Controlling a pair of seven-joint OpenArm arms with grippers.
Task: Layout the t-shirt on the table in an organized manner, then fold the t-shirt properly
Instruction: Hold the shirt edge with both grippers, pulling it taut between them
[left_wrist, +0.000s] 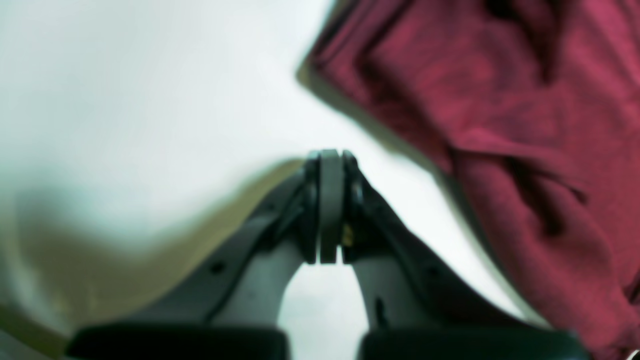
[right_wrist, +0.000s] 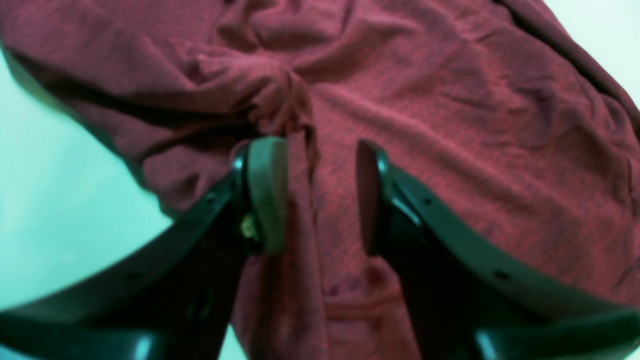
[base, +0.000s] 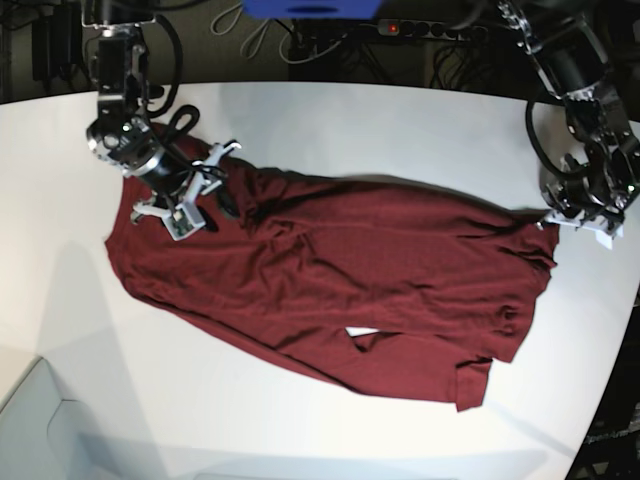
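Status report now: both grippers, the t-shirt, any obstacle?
Left gripper shut, empty, beside the t-shirt. Right gripper open over a bunched fold. Shirt spread but wrinkled on the table. No obstacle.

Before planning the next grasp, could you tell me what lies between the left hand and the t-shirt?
Only bare white table. In the left wrist view, the shut left hand sits beside the t-shirt, a strip of tabletop separating them; nothing else lies there.

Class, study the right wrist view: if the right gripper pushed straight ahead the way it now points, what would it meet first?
Most likely the t-shirt. The right gripper has its jaws apart, and wrinkled red cloth fills the gap between them and everything ahead. Depth is hard to judge, so it may already be touching the cloth.
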